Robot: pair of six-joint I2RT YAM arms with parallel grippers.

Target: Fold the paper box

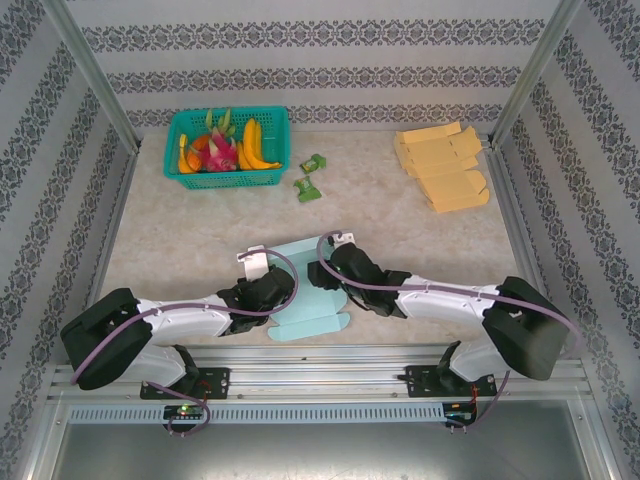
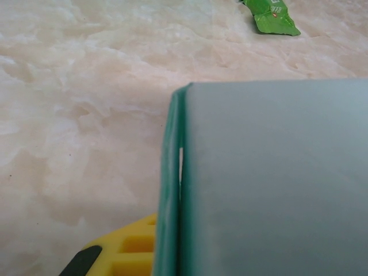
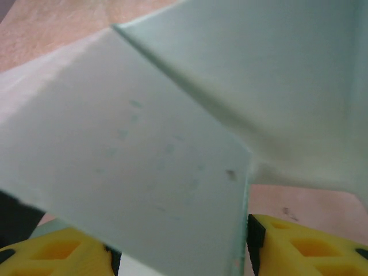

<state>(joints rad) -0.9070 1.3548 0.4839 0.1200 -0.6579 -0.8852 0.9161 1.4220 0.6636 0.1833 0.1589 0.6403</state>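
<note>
I'm folding up the paper box (image 1: 308,300) | left gripper (image 1: 275,290) pinching its side, right gripper (image 1: 325,272) spread around a flap (image 3: 144,149) | next, I reckon: closing, creasing

So here's what we're seeing: the paper box (image 1: 315,318) is thin matt card in pale teal, smooth with a few faint scuffs. The table (image 1: 400,230) under it is marble-look, smooth, with a slight sheen. Beyond the box, the basket (image 1: 225,180) is moulded plastic mesh and the candy wrappers (image 1: 313,163) are glossy film. The yellow fingers (image 3: 299,247) by the box are matt moulded plastic.
</note>
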